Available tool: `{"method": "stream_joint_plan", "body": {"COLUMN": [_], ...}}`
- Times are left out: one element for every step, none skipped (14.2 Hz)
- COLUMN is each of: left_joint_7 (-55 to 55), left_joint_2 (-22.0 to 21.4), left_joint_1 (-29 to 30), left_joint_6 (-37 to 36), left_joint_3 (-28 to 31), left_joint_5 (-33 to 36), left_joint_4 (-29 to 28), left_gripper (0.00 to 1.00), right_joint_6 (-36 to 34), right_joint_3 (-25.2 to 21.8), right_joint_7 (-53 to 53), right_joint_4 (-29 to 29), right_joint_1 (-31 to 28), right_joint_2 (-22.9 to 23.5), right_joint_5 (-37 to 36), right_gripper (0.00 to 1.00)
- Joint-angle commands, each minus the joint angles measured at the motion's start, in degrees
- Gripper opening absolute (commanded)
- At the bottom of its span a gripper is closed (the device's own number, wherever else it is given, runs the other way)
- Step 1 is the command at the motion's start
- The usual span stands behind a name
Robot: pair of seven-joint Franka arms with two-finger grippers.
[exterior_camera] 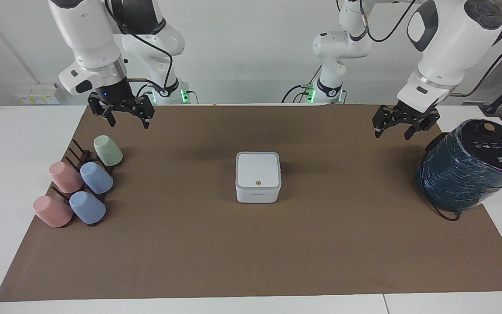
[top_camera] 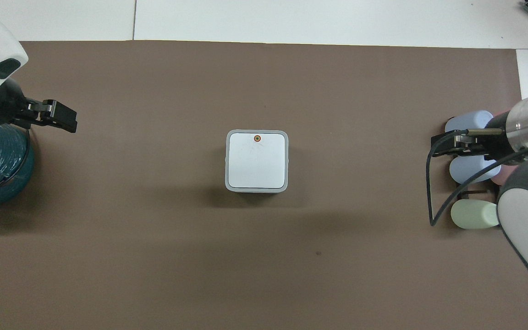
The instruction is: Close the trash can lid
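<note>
A: Where does the trash can (exterior_camera: 258, 183) stand?

B: Mid-counter on the brown mat (exterior_camera: 251, 253), about midway between the two grippers and well apart from both. Its lid (exterior_camera: 258, 170) lies flat on the body, orange dot toward the edge farther from the robots, no gap that I can make out. I judge the closing done.

A: And the grippers?

B: The left gripper (exterior_camera: 392, 128) hangs with fingers spread, holding nothing, above the mat just beside the teal wrapped cylinder (exterior_camera: 469, 165). The trash can sits off toward the counter's middle from it and farther from the robots. The right gripper (exterior_camera: 125, 118) waits, fingers also apart and empty, above the cup rack at the mat's side, with the blue cups about below it and the green cup (exterior_camera: 107, 150) nearer the robots.

A: What could still go wrong?

B: Little with the lid itself, unless it is only resting and not latched; then it might spring up, and I can't tell the latch from here. The nearer risk is the left arm: its gripper is close to the cylinder, so a sideways swing toward that end could knock it. A needless return to the trash can could nudge the light box across the mat.
</note>
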Motion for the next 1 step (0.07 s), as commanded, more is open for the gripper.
{"method": "stream_joint_plan", "body": {"left_joint_7": [0.5], "left_joint_2": [-1.8], "left_joint_1": [0.1], "left_joint_6": [1.8], "left_joint_3": [0.1], "left_joint_5": [1.1], "left_joint_4": [-2.3], "left_gripper": [1.00], "right_joint_6": [0.6], "right_joint_3": [0.4], "right_joint_7": [-1.4], "right_joint_4": [-1.5], "right_joint_1": [-0.9], "right_joint_2": [-1.4], "right_joint_5": [0.8], "right_gripper": [1.00]}}
